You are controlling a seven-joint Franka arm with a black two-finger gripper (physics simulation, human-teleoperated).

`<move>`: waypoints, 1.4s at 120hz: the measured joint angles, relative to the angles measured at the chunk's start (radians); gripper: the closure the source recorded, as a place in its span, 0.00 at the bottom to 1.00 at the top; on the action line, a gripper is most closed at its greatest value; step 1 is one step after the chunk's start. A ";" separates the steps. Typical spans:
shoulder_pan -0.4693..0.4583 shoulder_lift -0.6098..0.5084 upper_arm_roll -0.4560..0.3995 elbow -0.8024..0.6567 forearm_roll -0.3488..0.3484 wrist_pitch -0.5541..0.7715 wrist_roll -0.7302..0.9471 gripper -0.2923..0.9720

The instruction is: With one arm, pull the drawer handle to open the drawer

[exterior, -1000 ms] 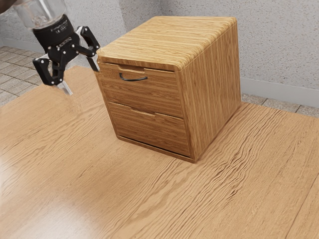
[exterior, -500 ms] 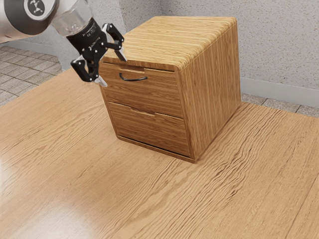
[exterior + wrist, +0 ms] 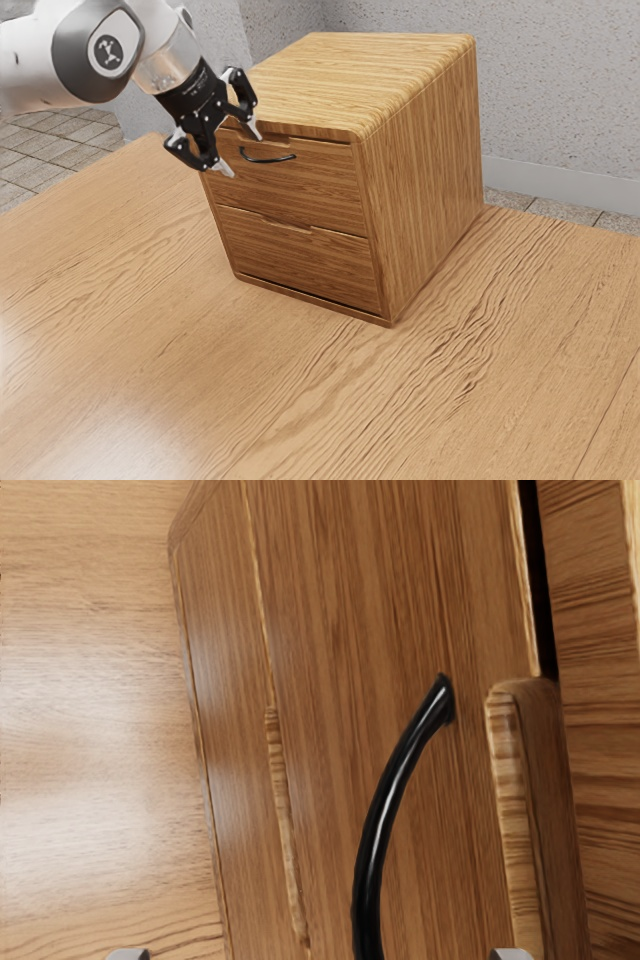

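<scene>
The black gripper (image 3: pixel 241 151) stands open, its 2 fingers spread wide and holding nothing, just in front of the upper corner of the wooden cabinet (image 3: pixel 420 170) on the exterior view's left. The arm (image 3: pixel 95 50) reaches in from the upper left of that view. The drawer handle (image 3: pixel 268 157) is a thin black curved bar on the top drawer (image 3: pixel 295 190), the upper of 2. It lies just beside the gripper on the exterior view's right, and whether a finger touches it I cannot tell. The top drawer's front sits flush with the lower drawer (image 3: pixel 300 255). In the wrist view the handle (image 3: pixel 392 815) arcs close under the hand across the drawer front (image 3: pixel 330 620). The cabinet rests on a wood-grain table (image 3: pixel 150 350) before a speckled grey wall (image 3: pixel 560 70).
</scene>
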 joint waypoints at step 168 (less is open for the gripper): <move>-0.006 -0.036 0.004 -0.115 -0.004 0.049 0.045 0.71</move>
